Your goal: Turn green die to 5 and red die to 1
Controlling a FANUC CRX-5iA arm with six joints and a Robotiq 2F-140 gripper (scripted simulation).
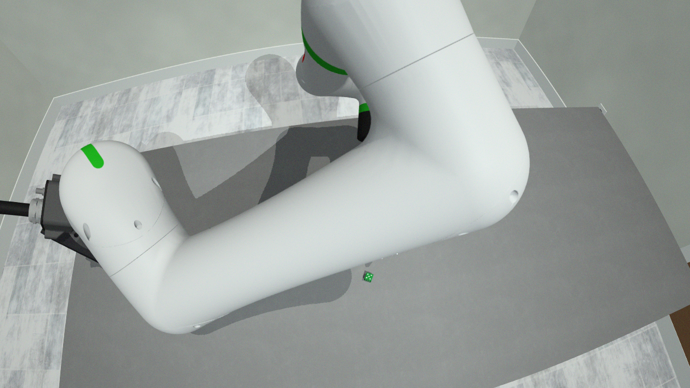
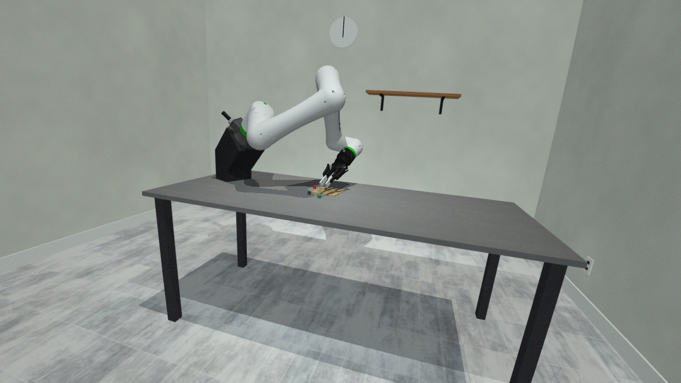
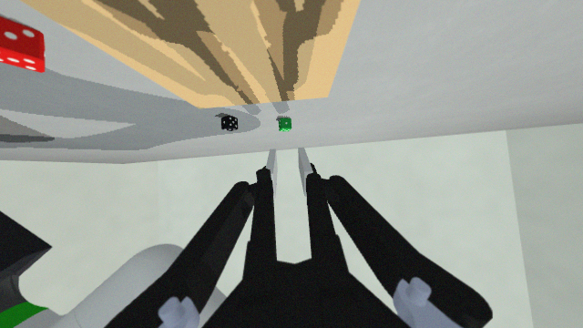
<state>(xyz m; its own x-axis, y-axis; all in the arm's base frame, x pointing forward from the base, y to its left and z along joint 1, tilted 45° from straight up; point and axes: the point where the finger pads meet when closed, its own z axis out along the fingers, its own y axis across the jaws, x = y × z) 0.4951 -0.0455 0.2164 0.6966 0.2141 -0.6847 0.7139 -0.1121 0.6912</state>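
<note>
The wrist view is upside down. The green die point(image 3: 284, 124) lies on the bare grey table just past the corner of the tan and brown mat point(image 3: 219, 46), off the mat. The black die point(image 3: 229, 122) lies beside it, also off the mat. The red die point(image 3: 20, 46) sits at the far upper left, off the mat. My gripper point(image 3: 287, 158) hangs above the table, apart from the green die, its fingers nearly together with a narrow empty gap. In the top view the green die point(image 1: 367, 277) shows beside the arm; I cannot read its top face for sure. In the exterior view the gripper point(image 2: 325, 181) is tilted above the mat point(image 2: 331, 191).
The white arm point(image 1: 313, 193) hides the mat and the other dice in the top view. The arm's black base point(image 2: 233, 157) stands at the table's back left corner. The table edge runs well beyond the green and black dice.
</note>
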